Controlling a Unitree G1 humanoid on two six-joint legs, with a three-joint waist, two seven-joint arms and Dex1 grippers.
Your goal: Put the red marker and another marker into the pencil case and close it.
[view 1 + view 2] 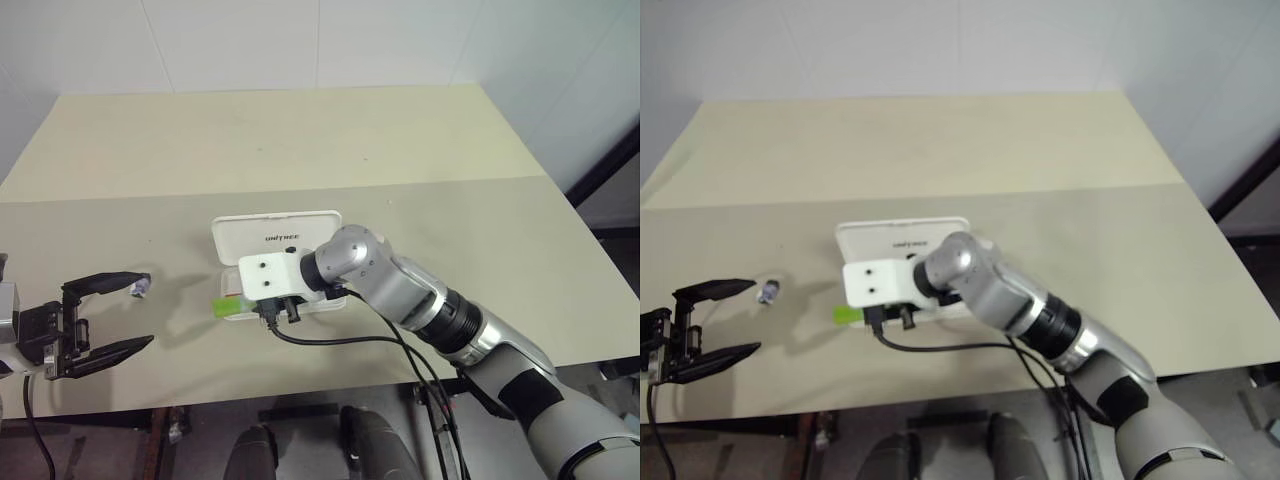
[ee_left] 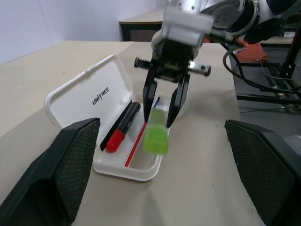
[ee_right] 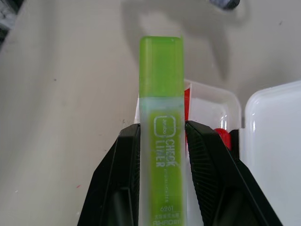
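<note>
The white pencil case (image 1: pixel 275 232) lies open mid-table, its lid (image 2: pixel 89 101) tipped back. Inside its tray rests the red marker (image 2: pixel 121 126), black end toward the right. My right gripper (image 1: pixel 280 312) is shut on the light-green marker (image 3: pixel 161 108), gripping it by its rear half. That marker (image 2: pixel 156 132) hangs tilted just over the tray's left end, its tip poking past the case's rim (image 1: pixel 226 306). My left gripper (image 1: pixel 148 310) stands open and empty, off to the left near the table's front edge.
A small blue-and-white scrap (image 1: pixel 140 287) lies on the table beside my left gripper's upper finger. A black cable (image 1: pixel 330 340) loops from my right wrist over the front edge. The beige table (image 1: pixel 300 140) stretches far behind the case.
</note>
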